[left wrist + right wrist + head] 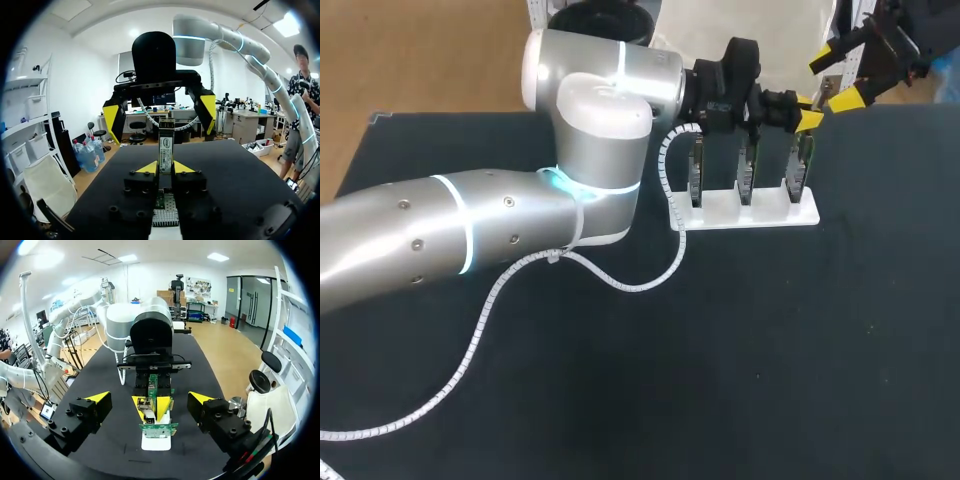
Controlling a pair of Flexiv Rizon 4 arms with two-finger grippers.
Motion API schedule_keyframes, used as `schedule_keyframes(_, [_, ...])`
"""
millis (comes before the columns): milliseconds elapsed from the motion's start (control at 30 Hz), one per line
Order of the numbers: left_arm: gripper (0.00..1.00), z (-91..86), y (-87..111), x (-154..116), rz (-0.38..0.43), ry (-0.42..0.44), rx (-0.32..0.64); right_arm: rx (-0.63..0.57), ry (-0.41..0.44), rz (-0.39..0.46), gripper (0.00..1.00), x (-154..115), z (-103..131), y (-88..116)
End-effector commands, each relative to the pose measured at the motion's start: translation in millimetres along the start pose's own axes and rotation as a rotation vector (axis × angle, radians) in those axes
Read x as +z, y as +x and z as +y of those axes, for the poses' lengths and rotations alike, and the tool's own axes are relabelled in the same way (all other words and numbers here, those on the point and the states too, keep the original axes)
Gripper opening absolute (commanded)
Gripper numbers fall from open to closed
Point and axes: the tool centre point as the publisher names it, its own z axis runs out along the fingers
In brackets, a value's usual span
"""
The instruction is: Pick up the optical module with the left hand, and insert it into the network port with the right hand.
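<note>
Optical module (166, 145) clamped upright in left pincer (166, 169), at white rack (750, 212) on black surface (770, 350), right pincer (837, 80) held wide open, empty.

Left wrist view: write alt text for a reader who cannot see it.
The left gripper is shut on a thin upright module, one yellow tip against each side. Beyond it, over the black table, the right gripper hangs open, facing this one.

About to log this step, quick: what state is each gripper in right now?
Left gripper: shut on the optical module.
Right gripper: open, holding nothing.
</note>
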Motion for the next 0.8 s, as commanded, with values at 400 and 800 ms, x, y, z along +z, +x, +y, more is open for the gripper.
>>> schedule_keyframes(400, [0.00,1.2,-0.1,0.5,0.002,0.002,0.000,-0.005,-0.001,0.005,0.00,-0.8,0.3,0.4])
schedule_keyframes(800, [0.00,1.2,-0.1,0.5,0.002,0.002,0.000,-0.004,-0.002,0.009,0.00,0.0,-0.3,0.8])
